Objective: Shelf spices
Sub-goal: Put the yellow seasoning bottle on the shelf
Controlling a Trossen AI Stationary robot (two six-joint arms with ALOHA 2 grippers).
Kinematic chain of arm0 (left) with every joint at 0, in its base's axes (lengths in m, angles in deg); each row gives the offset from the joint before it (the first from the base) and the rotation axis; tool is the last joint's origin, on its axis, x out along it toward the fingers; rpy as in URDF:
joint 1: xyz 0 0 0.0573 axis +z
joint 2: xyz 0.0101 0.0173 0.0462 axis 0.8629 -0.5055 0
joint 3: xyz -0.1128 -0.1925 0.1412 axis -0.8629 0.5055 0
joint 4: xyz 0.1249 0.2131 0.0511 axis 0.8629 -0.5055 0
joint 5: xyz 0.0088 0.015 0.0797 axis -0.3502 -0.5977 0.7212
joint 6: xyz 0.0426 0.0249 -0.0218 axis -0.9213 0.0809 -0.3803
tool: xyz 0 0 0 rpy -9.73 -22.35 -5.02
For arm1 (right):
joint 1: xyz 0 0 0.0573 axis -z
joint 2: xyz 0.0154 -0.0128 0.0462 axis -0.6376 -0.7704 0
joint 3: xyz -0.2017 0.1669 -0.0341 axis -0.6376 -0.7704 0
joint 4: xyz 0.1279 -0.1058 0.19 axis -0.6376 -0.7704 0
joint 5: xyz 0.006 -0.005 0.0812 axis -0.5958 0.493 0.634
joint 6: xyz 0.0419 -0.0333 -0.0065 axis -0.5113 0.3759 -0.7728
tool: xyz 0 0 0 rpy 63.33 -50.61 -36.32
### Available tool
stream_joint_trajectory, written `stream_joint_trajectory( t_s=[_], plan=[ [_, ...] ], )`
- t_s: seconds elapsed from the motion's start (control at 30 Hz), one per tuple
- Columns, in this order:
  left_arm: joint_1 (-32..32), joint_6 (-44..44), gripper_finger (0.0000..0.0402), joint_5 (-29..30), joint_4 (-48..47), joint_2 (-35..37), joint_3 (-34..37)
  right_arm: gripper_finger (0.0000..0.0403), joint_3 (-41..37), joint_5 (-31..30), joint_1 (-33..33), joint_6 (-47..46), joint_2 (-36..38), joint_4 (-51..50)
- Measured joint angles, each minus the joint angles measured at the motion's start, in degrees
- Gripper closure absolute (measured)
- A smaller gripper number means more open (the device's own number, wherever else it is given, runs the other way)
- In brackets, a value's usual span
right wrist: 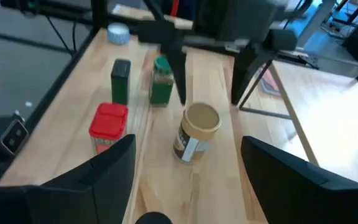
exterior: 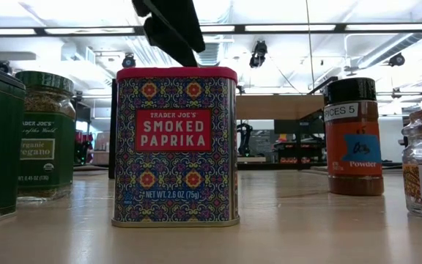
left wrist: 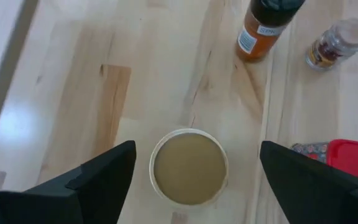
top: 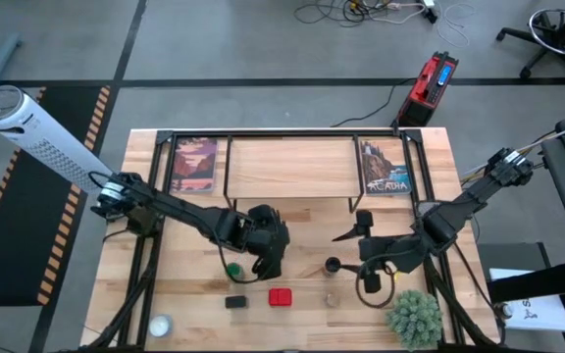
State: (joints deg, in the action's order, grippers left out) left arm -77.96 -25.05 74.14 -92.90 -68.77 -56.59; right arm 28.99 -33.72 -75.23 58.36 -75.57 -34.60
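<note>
The tan round jar [left wrist: 189,167] stands upright on the table. My left gripper [left wrist: 196,147] hangs open just above it, pointing down, one finger on each side and touching nothing. In the right wrist view its fingers [right wrist: 179,78] end a little above the jar's lid [right wrist: 201,118]. My right gripper [right wrist: 187,142] is open and empty, right of the jar and aimed at it. Near the front edge stand the green-lidded jar [top: 231,268], black box [top: 235,302], red tin [top: 280,297], dark-capped bottle [top: 332,265] and tiny clear jar [top: 333,297]. The shelf [top: 287,167] stands at the far side.
Two picture cards [top: 194,165] [top: 385,167] stand at the shelf's ends. A green spiky plant [top: 415,314] sits at the near right corner and a small white round thing [top: 160,324] at the near left. Bare wood lies between shelf and spices.
</note>
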Motion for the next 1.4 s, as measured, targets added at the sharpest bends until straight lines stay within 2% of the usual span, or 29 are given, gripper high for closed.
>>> stream_joint_trajectory(
  t_s=[0.23, 0.53, 0.93, 1.4],
  plan=[
    [0.6, -3.7, 0.0076, -1.6, 0.4, -1.4, 0.2, 0.0148, -0.3, 0.0, 0.0, 0.6, 2.0, 0.1],
    [1.2, -5.8, 0.0077, -2.1, 0.4, -4.6, 0.3, 0.014, -0.3, -0.5, 0.0, 1.1, 2.0, 0.1],
    [2.6, -4.9, 0.0054, -5.5, -0.6, -5.7, 0.3, 0.0161, -0.3, -0.5, 0.0, 1.0, 2.0, 0.0],
    [3.2, -4.7, 0.007, -9.2, 0.0, -9.9, 0.6, 0.0167, -0.3, -0.5, 0.0, 1.0, 2.0, 0.0]
  ],
)
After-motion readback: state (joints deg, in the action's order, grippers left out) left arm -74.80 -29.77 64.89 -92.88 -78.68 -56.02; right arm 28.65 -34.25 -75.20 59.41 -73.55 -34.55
